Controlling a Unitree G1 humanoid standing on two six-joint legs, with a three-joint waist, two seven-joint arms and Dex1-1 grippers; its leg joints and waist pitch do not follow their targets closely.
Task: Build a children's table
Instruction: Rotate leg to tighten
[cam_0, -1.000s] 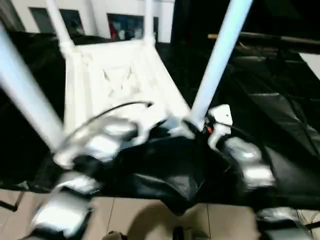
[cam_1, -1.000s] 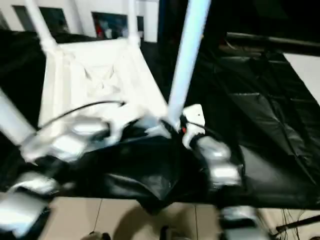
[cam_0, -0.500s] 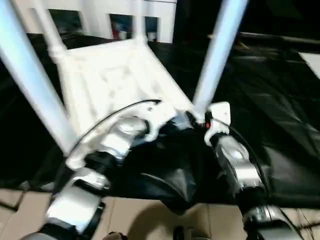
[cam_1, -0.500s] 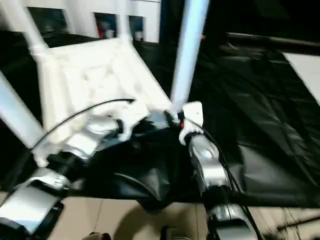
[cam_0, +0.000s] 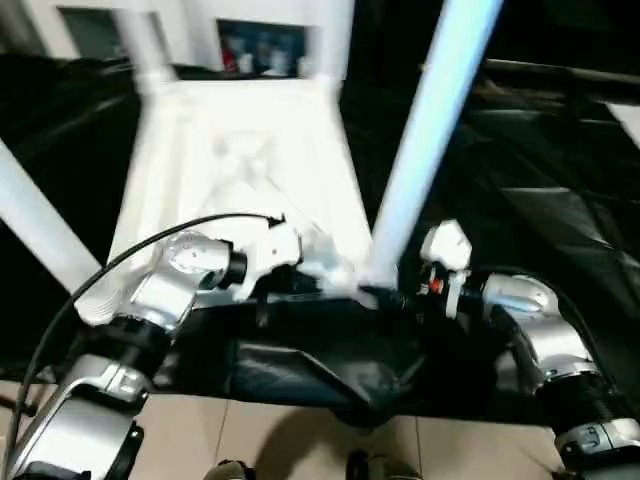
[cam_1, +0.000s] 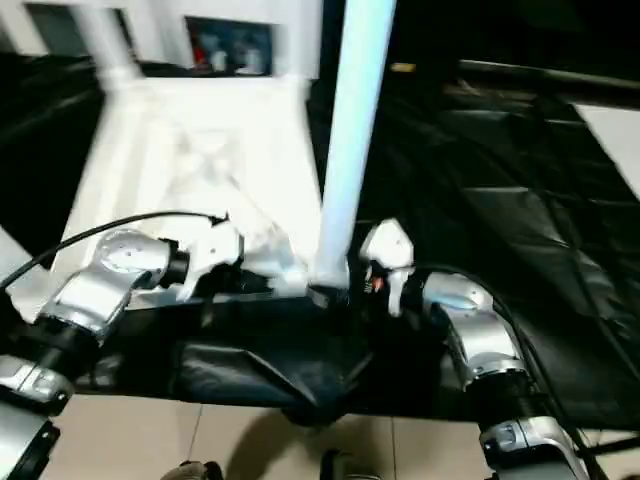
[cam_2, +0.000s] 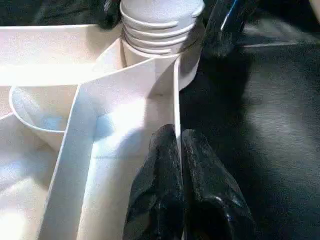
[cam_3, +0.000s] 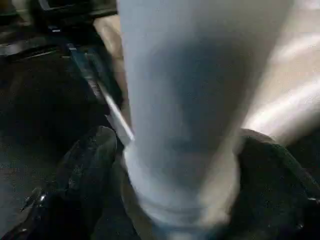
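Note:
The children's table lies upside down on a black sheet, its ribbed white top (cam_0: 245, 160) facing up. Legs stand in the corner sockets: the near right leg (cam_0: 425, 130), a near left leg (cam_0: 40, 235) and two far legs (cam_0: 145, 50) (cam_0: 330, 40). My left gripper (cam_2: 179, 145) is shut on the thin rim wall of the top, just beside the near right socket (cam_2: 160, 20). At the base of the near right leg, my right gripper (cam_3: 178, 142) is open, with one finger (cam_3: 90, 155) on either side of the tube.
The black sheet (cam_0: 540, 150) covers the ground around the table and bunches into folds (cam_0: 330, 360) at the near edge. Beige floor tiles (cam_0: 300, 440) show in front of it. A white wall with dark openings (cam_0: 255, 45) stands behind.
The table has shifted. My right forearm has swung out to the right and its fingers have spread wider around the leg's base. The left gripper stays pinched on the rim.

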